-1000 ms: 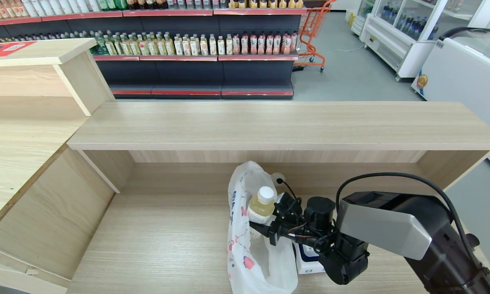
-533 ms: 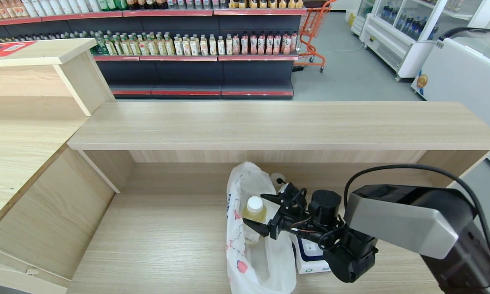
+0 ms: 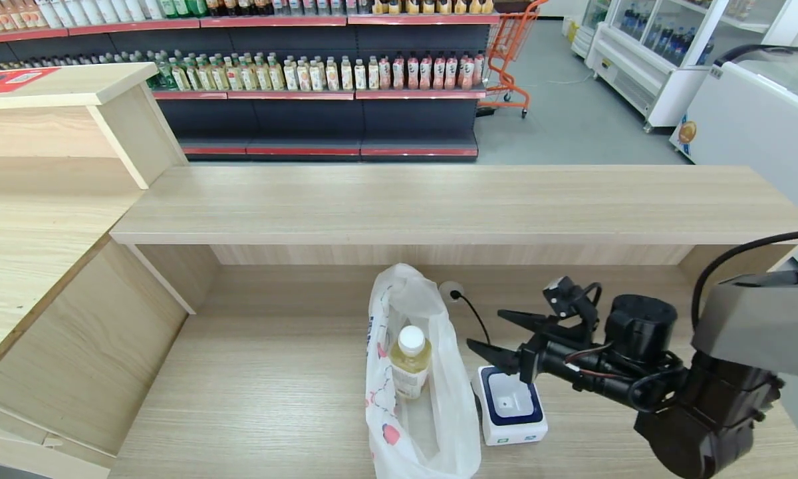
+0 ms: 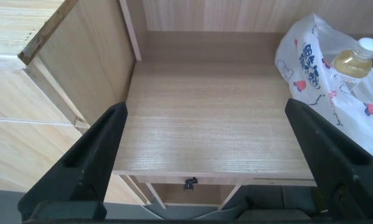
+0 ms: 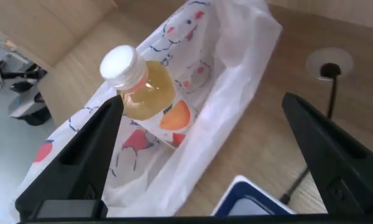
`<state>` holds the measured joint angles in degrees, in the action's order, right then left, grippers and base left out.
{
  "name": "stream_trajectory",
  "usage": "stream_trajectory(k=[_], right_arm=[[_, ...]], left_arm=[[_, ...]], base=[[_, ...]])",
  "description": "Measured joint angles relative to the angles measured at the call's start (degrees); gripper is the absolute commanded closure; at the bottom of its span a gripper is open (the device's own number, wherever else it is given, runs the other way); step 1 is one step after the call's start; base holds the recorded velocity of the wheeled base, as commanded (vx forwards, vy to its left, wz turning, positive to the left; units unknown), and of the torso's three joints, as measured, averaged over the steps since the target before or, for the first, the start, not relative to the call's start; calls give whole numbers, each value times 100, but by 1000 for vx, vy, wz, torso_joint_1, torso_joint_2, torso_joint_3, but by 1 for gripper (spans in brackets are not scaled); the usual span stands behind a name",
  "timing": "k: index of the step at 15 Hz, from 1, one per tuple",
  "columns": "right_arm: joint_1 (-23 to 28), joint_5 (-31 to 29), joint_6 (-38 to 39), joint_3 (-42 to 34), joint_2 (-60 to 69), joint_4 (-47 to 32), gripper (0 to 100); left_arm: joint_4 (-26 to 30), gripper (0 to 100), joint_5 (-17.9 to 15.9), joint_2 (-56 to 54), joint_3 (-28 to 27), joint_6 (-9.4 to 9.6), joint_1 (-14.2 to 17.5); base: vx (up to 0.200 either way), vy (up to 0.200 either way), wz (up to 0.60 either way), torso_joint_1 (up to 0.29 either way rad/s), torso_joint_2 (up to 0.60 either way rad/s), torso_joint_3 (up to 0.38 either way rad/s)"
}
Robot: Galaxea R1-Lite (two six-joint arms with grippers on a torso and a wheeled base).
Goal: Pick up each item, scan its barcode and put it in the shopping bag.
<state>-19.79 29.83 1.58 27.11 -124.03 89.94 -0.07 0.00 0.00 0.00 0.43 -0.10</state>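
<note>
Bottle (image 3: 410,359) stands upright inside the shopping bag (image 3: 380,372), white cap up, on the worktop (image 3: 259,399).

Right gripper (image 3: 484,328) hangs over the scanner (image 3: 511,406), just beside the bag, its fingers (image 3: 522,317) spread wide and holding nothing. Left gripper (image 4: 205,106) is off over bare worktop, fingers (image 4: 93,162) spread too, empty. Looks like this drop-off is finished and the step in hand is getting the right arm clear. To do it well, lift away with the fingers spread, clear of the thin bag wall and the scanner cable (image 3: 472,316). A snag could tip the bottle or collapse the bag mouth.
</note>
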Motion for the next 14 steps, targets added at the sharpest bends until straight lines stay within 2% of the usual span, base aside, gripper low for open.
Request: stream_trajectory(k=[4, 8, 11, 14], right_arm=[[645, -2, -33, -706, 755, 0, 0], [1196, -9, -11, -1931, 1573, 2, 0], [1701, -6, 13, -2543, 1979, 5, 0], [1949, -17, 154, -2690, 2197, 0, 0]], left_arm=[[0, 0, 0, 0, 0, 0, -6], [0, 0, 0, 0, 0, -21, -6], [-2, 0, 0, 0, 0, -21, -6], [2, 0, 0, 0, 0, -18, -4]], base=[[0, 0, 0, 0, 0, 0], [0, 0, 0, 0, 0, 0], [-200, -200, 0, 2, 2, 7], [-200, -200, 0, 4, 4, 1]])
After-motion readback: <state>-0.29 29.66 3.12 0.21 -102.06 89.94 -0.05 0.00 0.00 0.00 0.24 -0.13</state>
